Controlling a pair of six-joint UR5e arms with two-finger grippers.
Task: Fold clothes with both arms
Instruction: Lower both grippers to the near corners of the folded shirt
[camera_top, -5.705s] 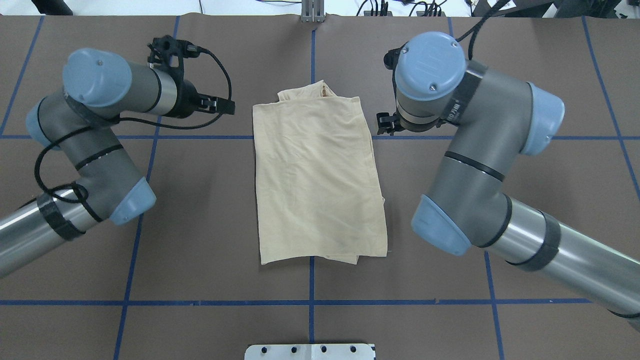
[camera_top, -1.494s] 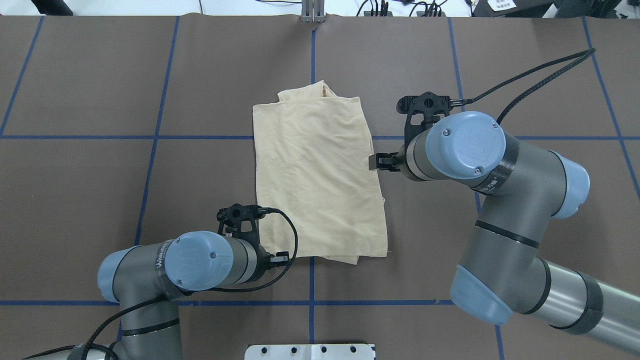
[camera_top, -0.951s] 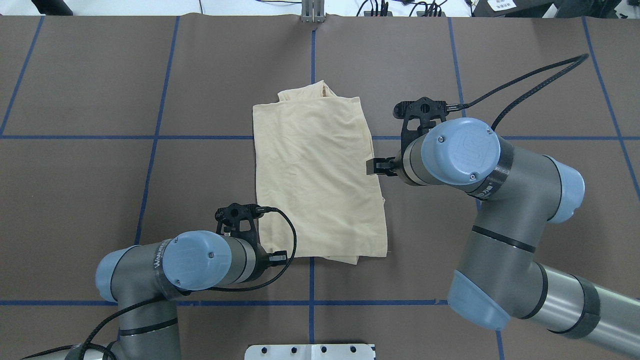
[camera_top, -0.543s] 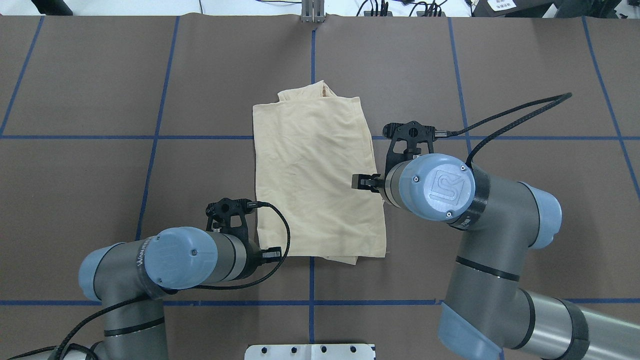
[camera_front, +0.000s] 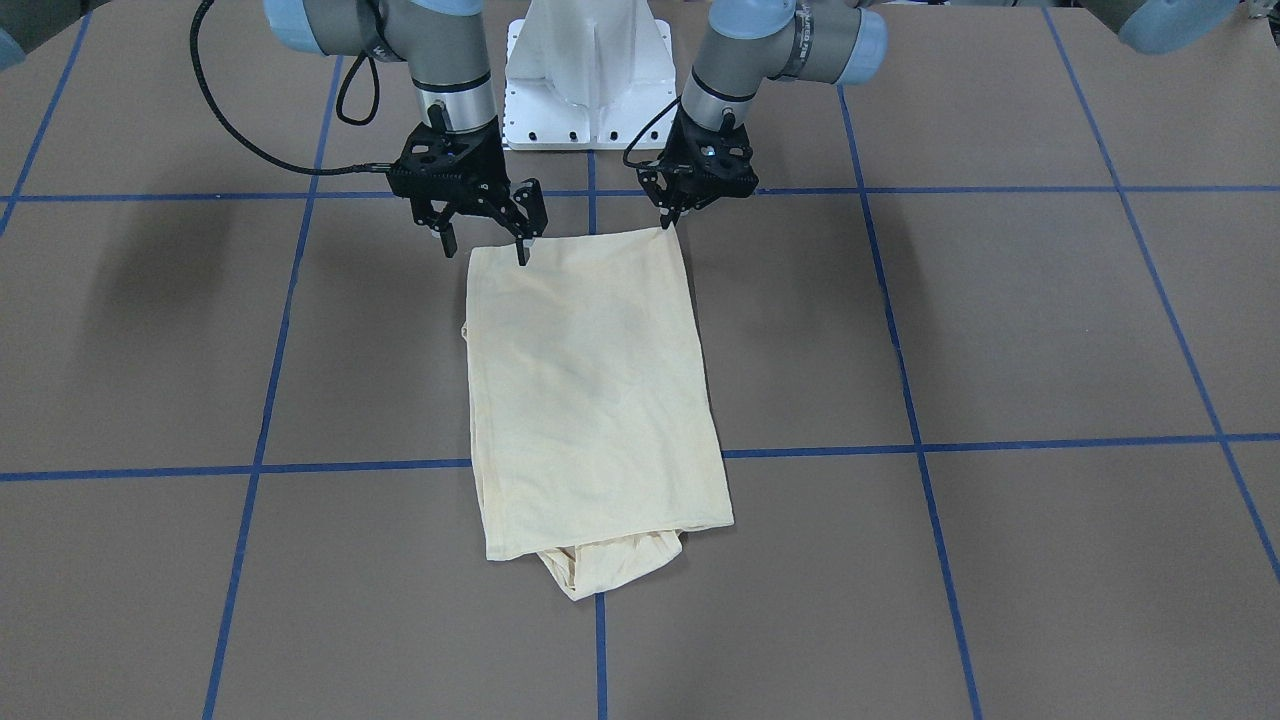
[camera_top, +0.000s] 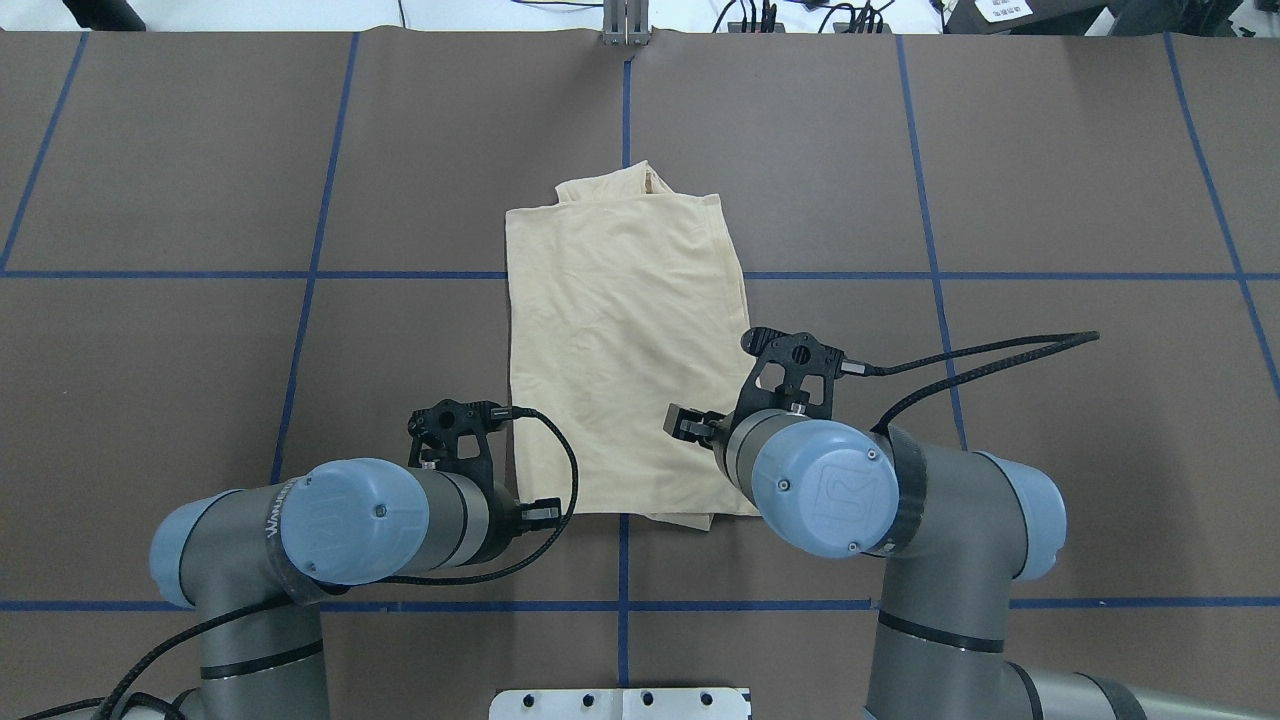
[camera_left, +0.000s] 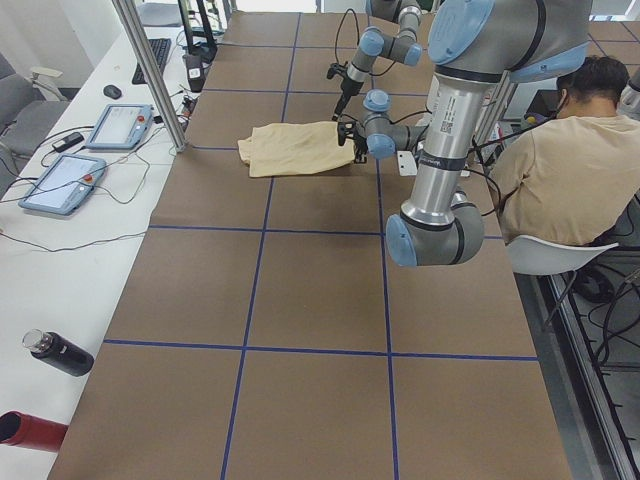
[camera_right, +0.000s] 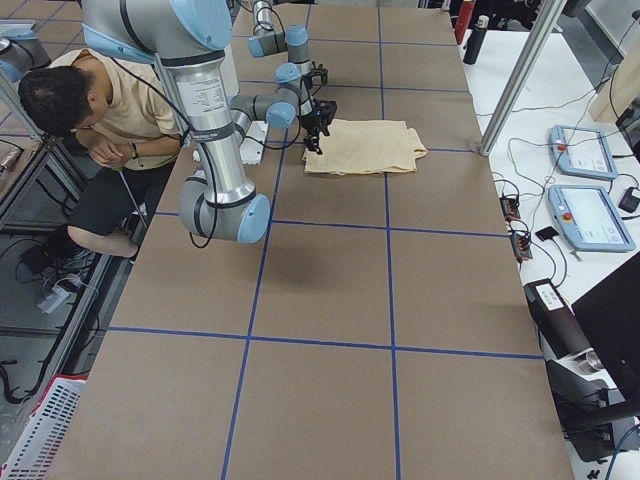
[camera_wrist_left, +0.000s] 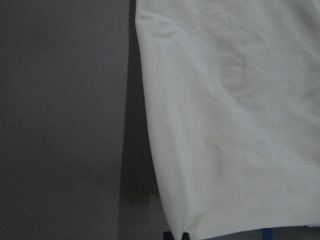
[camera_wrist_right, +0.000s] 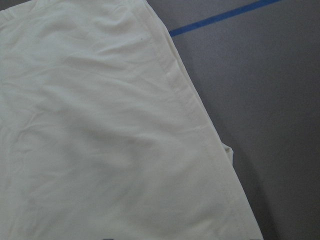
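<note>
Overhead, the right arm (camera_top: 822, 492) covers one near corner of the T-shirt (camera_top: 620, 350).

On my monitors the left arm (camera_top: 230, 560) and right arm (camera_top: 940, 500) are silver-grey tubes with darker grey joint housings, black bands and rounded light blue caps (camera_top: 340, 520) dotted with small screws; the right cap carries an embossed logo. White lettering runs beside the left cap. Braided black cables (camera_top: 960, 352) loop to the black, skeletal left gripper (camera_front: 667, 218) and right gripper (camera_front: 483, 250).
</note>
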